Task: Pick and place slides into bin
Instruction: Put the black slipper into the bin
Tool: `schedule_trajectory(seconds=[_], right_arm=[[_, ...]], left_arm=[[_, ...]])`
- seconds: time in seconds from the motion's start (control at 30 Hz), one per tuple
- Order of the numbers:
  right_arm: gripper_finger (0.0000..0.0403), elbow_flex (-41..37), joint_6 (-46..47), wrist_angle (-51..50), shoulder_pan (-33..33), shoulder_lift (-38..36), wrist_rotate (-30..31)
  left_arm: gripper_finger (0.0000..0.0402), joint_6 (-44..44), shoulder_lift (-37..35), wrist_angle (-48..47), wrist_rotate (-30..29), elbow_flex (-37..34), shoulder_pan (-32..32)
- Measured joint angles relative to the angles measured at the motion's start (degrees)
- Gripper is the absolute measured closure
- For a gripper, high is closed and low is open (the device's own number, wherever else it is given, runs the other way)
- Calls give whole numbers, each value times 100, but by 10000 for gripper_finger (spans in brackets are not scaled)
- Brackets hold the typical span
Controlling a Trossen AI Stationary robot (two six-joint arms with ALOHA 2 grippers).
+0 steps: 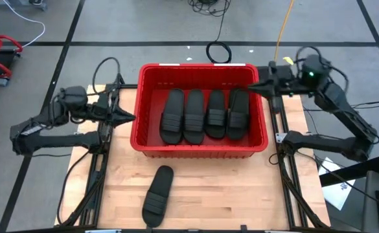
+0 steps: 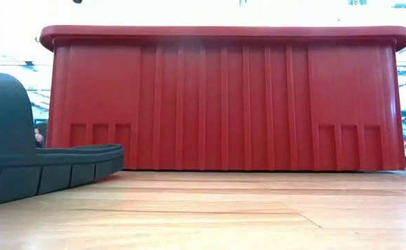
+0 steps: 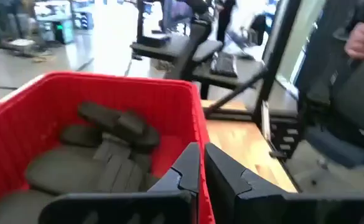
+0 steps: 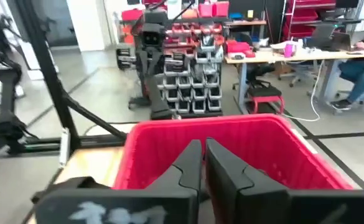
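Note:
The red bin (image 1: 199, 144) stands in the middle of the table with several black slides (image 1: 206, 115) lying side by side in it, soles down. One more slide (image 1: 157, 194) lies on the table in front of the bin, near the front edge; in the low view it is the dark shape (image 2: 22, 163) at the left. My left gripper (image 1: 129, 117) is shut and hovers at the bin's left wall, holding nothing. My right gripper (image 1: 254, 87) is shut above the bin's far right corner, with nothing in it.
The wooden table top (image 1: 241, 188) has free room in front of the bin to the right of the loose slide. Black cables (image 1: 218, 52) lie on the floor behind the bin. Shelves, desks and a seated person (image 4: 362, 68) are in the room beyond.

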Motion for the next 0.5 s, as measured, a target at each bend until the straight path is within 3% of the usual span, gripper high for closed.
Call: schedule_trajectory(seconds=[0.13, 0.27, 0.5], right_arm=[[400, -722, 517, 452, 182, -478, -406], [401, -2199, 1640, 1897, 583, -1121, -540], [403, -4851, 3186, 4788, 1626, -2585, 788]], left_arm=[[383, 714, 443, -45, -126, 703, -231], [398, 1166, 668, 127, -615, 1276, -488], [400, 1148, 735, 95, -1084, 1570, -854]])
